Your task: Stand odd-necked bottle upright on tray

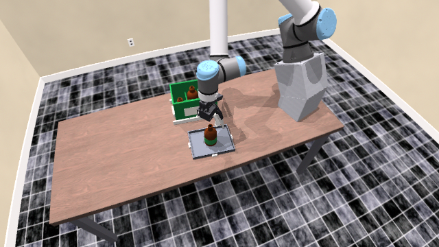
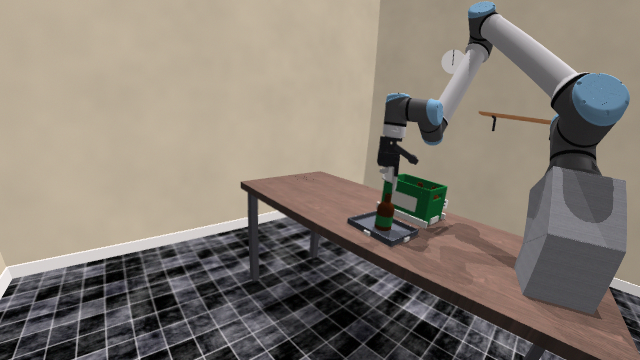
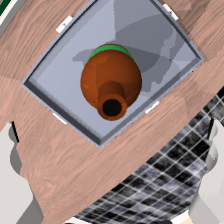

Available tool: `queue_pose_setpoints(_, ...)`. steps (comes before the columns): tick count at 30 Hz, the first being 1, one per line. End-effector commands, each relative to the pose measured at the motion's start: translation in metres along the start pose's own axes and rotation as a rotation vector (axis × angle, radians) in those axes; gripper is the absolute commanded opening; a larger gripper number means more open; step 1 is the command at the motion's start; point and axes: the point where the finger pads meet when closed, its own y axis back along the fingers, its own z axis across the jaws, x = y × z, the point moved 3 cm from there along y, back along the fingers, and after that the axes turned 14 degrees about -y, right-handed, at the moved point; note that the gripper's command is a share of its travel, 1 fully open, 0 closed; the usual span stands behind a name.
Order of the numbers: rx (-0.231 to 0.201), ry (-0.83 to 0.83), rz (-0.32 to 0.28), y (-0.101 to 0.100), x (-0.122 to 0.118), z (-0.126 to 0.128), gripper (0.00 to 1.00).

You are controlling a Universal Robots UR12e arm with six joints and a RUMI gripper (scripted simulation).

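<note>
A brown bottle with a green label (image 1: 210, 135) stands upright on the grey tray (image 1: 211, 143). It also shows in the exterior view (image 2: 384, 213) and from above in the wrist view (image 3: 111, 85), on the tray (image 3: 112, 70). My gripper (image 1: 213, 120) is open and empty, above the bottle's neck and clear of it; in the exterior view it (image 2: 388, 181) hangs over the bottle top. The green crate (image 1: 186, 99) stands just behind the tray, with other brown bottles (image 1: 192, 92) in it.
The arm's grey pedestal (image 1: 301, 87) stands at the right end of the table. The crate (image 2: 417, 198) sits close behind the tray (image 2: 382, 232). The table's front edge lies a short way beyond the tray.
</note>
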Motion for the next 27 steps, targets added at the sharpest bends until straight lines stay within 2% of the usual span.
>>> queue_pose_setpoints(1,0.0,0.0,-0.001,0.011,0.0,0.0,1.0)
queue_pose_setpoints(18,0.0,0.0,-0.001,0.046,0.0,0.0,1.0)
queue_pose_setpoints(27,0.0,0.0,-0.001,0.053,0.0,0.0,1.0)
